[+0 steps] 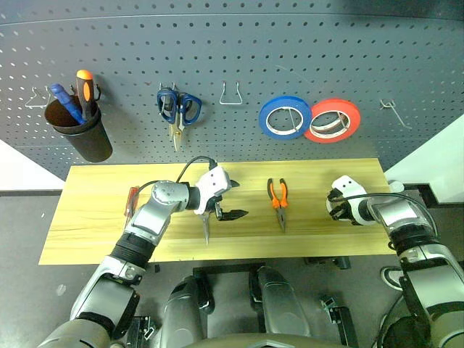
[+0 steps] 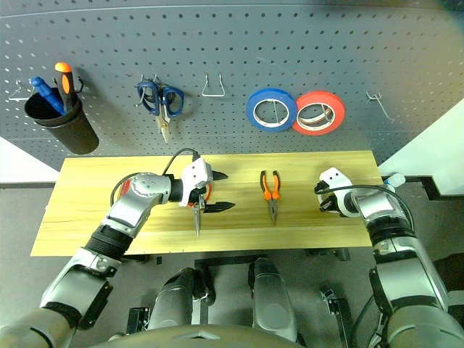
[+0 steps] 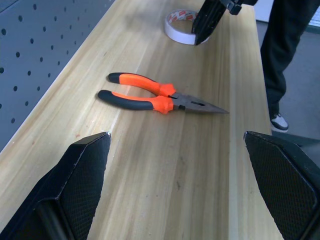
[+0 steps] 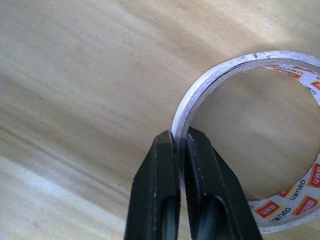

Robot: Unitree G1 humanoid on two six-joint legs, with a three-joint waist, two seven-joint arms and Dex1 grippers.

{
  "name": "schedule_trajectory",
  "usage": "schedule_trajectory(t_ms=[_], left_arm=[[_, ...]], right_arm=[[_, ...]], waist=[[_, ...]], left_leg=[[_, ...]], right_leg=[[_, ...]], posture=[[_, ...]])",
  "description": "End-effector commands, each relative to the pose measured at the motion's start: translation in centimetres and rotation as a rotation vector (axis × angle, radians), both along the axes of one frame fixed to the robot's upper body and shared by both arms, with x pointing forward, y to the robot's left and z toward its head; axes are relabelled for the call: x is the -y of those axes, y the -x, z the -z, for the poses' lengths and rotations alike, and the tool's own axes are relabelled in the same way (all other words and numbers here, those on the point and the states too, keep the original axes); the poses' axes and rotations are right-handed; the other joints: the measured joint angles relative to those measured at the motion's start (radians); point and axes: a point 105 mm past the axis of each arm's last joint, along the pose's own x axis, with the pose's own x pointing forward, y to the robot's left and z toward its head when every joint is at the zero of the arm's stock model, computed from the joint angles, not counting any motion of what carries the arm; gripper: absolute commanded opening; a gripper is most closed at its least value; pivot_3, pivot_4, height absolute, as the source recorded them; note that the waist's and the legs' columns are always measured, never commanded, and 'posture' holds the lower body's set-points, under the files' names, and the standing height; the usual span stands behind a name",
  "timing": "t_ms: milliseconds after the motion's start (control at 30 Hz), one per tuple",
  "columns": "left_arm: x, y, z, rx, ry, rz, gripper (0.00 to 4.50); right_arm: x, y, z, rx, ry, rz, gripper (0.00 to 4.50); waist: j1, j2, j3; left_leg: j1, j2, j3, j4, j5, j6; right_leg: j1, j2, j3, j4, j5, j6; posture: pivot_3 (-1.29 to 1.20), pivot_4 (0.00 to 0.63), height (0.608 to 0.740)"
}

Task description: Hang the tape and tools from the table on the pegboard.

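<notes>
From your head camera, the light plank table (image 1: 94, 217) runs below the perforated grey pegboard (image 1: 232, 58). Your left gripper (image 1: 233, 199) hovers mid-table, black fingers spread wide and empty, over the red-handled scissors (image 1: 206, 226), their steel blades poking out beneath it. The orange-and-black pliers (image 1: 278, 201) lie flat just beside it, and the slim red screwdriver (image 1: 131, 201) lies by your left forearm.

Your left wrist camera looks between textured finger pads at the pliers, needle jaws tapering to a point.

Your right wrist camera shows the right gripper (image 4: 181, 142) pinched shut on the thin wall of the cream tape (image 4: 280, 145), one finger inside the ring, one outside; the roll rests on the table.
</notes>
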Motion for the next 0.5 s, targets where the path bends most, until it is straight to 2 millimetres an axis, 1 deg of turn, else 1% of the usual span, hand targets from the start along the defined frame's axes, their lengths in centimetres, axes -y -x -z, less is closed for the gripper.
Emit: schedule_trajectory(t_ms=[33,133,200,300,367,433,500], left_arm=[[-0.2,0.5,-1.6,0.037,0.048,0.03,4.5],[-0.8,1.3,-2.4,0.033,0.081,0.056,4.5],[-1.3,1.6,-2.9,0.03,0.102,0.061,4.5],[-1.9,2.4,-3.4,0.021,0.138,0.092,4.5],[-2.2,2.5,-4.1,0.029,0.176,0.092,4.5],[-2.6,2.5,-4.8,0.045,0.199,0.085,4.5],[-2.8,2.8,-5.7,0.049,0.239,0.088,4.5]], right_arm=[[0.7,0.3,-3.1,0.073,-0.022,0.009,0.06],[0.9,1.4,-6.0,0.122,-0.072,0.028,0.06],[0.8,2.4,-7.1,0.14,-0.084,0.004,0.06],[0.0,3.9,-9.2,0.192,-0.117,-0.064,0.06],[-0.2,4.9,-10.2,0.227,-0.118,-0.1,0.06],[0.0,5.0,-11.8,0.319,-0.111,-0.102,0.06],[0.0,4.9,-13.8,0.433,-0.113,-0.106,0.06]], waist=[[0.001,0.0,0.0],[-0.001,0.001,-0.001],[-0.001,0.001,-0.001],[-0.003,0.0,-0.001],[-0.005,0.0,-0.002],[-0.006,0.0,-0.002],[-0.013,0.0,-0.002]], left_leg=[[-0.001,0.0,0.0,-0.001,0.0,0.0],[-0.001,0.0,0.001,-0.002,0.001,-0.001],[-0.001,0.0,0.001,-0.002,0.001,-0.001],[-0.001,0.0,-0.001,-0.002,0.0,-0.003],[-0.001,0.0,-0.001,-0.001,-0.001,-0.004],[-0.001,0.0,-0.001,-0.001,-0.001,-0.004],[-0.002,-0.001,-0.001,-0.001,-0.001,-0.004]], right_leg=[[-0.001,0.0,0.0,0.0,0.0,0.0],[-0.002,0.0,0.0,0.0,0.0,0.001],[-0.002,0.0,0.0,0.0,0.0,0.001],[-0.001,0.001,-0.001,0.0,0.0,0.001],[-0.001,0.001,-0.001,0.0,0.0,0.001],[-0.001,0.001,-0.001,0.0,0.0,0.001],[-0.001,0.0,-0.001,0.0,0.0,0.001]], posture=[[-0.24,0.25,0.73],[-0.27,0.228,0.73],[-0.28,0.223,0.73],[-0.3,0.21,0.73],[-0.31,0.201,0.73],[-0.32,0.195,0.73],[-0.33,0.187,0.73]])
